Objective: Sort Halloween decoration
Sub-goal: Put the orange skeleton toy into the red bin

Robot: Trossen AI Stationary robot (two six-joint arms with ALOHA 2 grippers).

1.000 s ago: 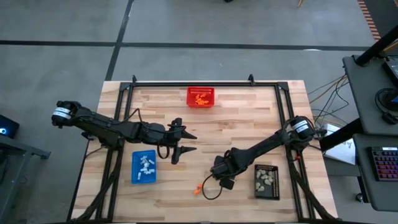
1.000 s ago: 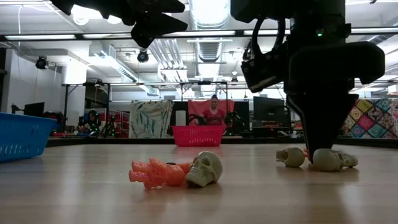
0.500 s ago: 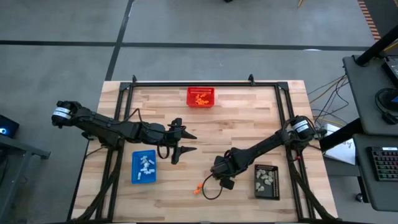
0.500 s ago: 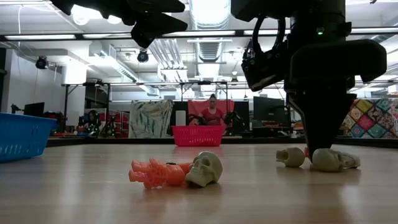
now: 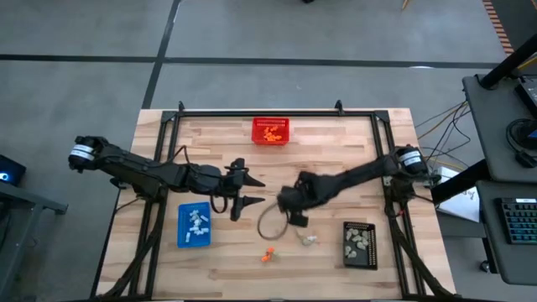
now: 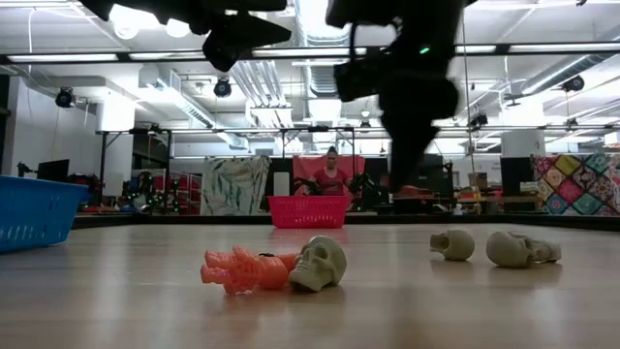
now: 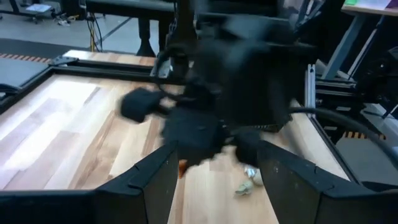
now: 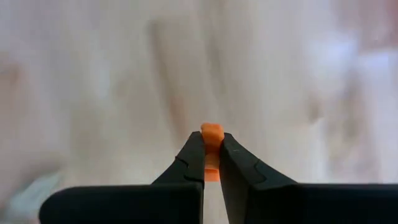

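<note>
Right hand (image 8: 211, 163) is clamped on a small orange trinket (image 8: 212, 135), lifted off the bench (image 5: 336, 143) near its middle with open wood all round. Left hand (image 5: 248, 192) hangs just beside it, fingers spread wide, holding nothing. On the boards near the front edge – an orange piece with a pale skull (image 6: 320, 263), two more pale skulls (image 6: 453, 244) to the right. Blue tray (image 5: 194, 225) front-left, black tray (image 5: 359, 243) front-right by the edge, red basket (image 5: 271, 131) at the far edge – centre strip free.
</note>
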